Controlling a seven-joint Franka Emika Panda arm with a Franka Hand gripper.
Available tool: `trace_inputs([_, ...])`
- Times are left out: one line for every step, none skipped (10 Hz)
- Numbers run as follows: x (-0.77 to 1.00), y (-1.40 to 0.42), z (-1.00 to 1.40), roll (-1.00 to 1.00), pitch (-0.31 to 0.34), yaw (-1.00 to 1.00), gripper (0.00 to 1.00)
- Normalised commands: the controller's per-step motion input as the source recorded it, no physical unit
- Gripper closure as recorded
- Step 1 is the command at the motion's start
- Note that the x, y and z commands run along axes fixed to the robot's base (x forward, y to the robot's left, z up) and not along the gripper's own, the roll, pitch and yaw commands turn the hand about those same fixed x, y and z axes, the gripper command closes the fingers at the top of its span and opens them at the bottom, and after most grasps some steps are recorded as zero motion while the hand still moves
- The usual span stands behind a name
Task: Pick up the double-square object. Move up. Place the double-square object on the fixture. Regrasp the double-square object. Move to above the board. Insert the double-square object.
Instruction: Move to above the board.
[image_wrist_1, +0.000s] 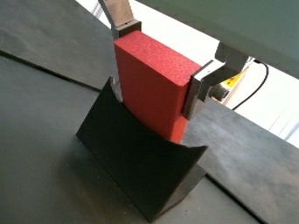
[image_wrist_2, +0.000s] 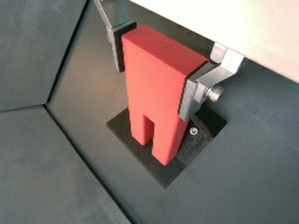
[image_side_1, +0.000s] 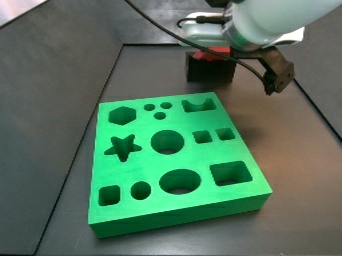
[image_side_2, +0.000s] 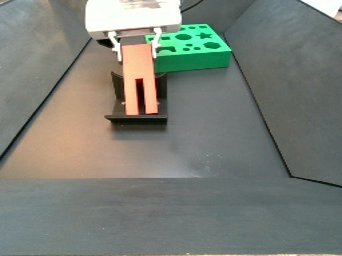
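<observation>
Double-square object (image_wrist_2: 156, 87), red and upright with its two prongs pointing down, is pinched near its top between the gripper's two silver fingers (image_wrist_2: 201, 87). Its prongs rest on the dark fixture (image_wrist_1: 135, 153). In a side view, the green board (image_side_2: 195, 48) lies beyond, to the right.
</observation>
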Motion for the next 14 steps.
trace_inputs([-0.04, -0.11, 1.0, 0.03, 0.06, 0.07, 1.0])
trace_inputs([-0.04, -0.1, 1.0, 0.01, 0.05, 0.07, 1.0])
trace_inputs([-0.04, -0.09, 1.0, -0.01, 0.045, 0.07, 1.0])
trace_inputs([-0.04, -0.09, 1.0, -0.03, 0.029, 0.06, 1.0])
trace_inputs([-0.04, -0.09, 1.0, -0.04, 0.026, 0.06, 1.0])
trace_inputs([-0.04, -0.08, 1.0, -0.05, 0.016, 0.05, 1.0])
trace_inputs([-0.04, -0.08, 1.0, -0.05, 0.012, 0.05, 1.0])
trace_inputs([-0.04, -0.07, 1.0, -0.04, 0.009, 0.04, 1.0])
trace_inputs([-0.04, -0.07, 1.0, -0.04, 0.007, 0.03, 1.0])
trace_inputs([-0.04, -0.06, 1.0, -0.04, 0.011, 0.02, 1.0])
trace_inputs([-0.04, -0.06, 1.0, -0.05, 0.017, 0.02, 1.0])
trace_inputs([-0.04, -0.06, 1.0, -0.04, 0.025, 0.02, 1.0])
trace_inputs([-0.04, -0.05, 1.0, -0.04, 0.032, 0.02, 1.0])
trace_inputs([-0.04, -0.05, 1.0, -0.05, 0.042, 0.02, 1.0])
